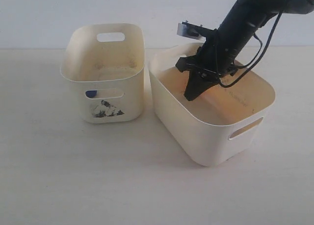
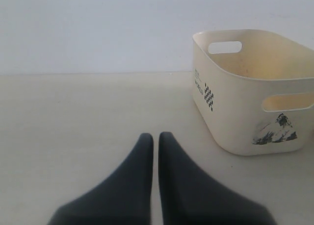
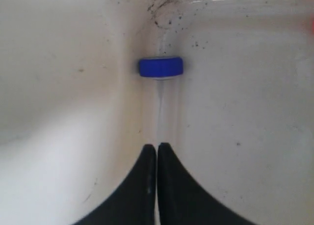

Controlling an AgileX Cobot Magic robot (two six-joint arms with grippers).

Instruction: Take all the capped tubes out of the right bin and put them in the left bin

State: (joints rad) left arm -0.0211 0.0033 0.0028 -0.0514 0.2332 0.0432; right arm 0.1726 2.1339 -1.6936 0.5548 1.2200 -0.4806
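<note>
Right jaws, closed, point at blue-capped tube (image 3: 162,83) just ahead.

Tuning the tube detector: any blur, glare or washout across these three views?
Exterior view: soft even light, an orange cast inside the right bin. Right wrist view: blue cap crisp, but its clear tube body almost melts into the background; red blur at the frame edge. Left wrist view: left bin sharp, left gripper a featureless dark shape.
</note>
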